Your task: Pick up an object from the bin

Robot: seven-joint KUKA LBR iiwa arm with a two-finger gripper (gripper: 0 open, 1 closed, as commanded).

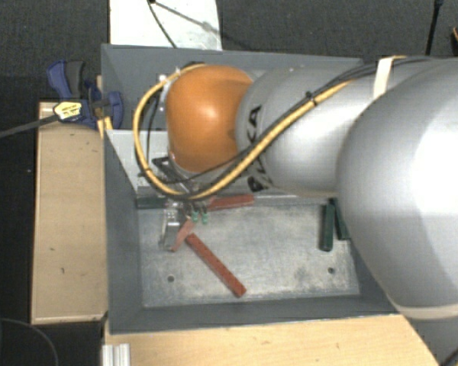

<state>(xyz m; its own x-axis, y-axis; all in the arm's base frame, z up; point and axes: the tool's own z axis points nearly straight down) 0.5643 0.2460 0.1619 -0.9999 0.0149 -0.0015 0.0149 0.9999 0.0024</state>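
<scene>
My gripper (171,233) hangs below the orange wrist cover, low over the bin's left part near the floor. A long reddish-brown stick (214,265) lies slanting on the floor. Its upper left end lies right beside the gripper's tip, and whether they touch I cannot tell. A second reddish-brown piece (230,201) lies flat along the back wall, just right of the gripper. Something small and green (201,218) shows close under the wrist.
A dark green upright piece (327,228) stands at the bin's right, partly behind the arm. The arm's big silver body covers the bin's right and back. Bare grey floor lies in the middle and along the front.
</scene>
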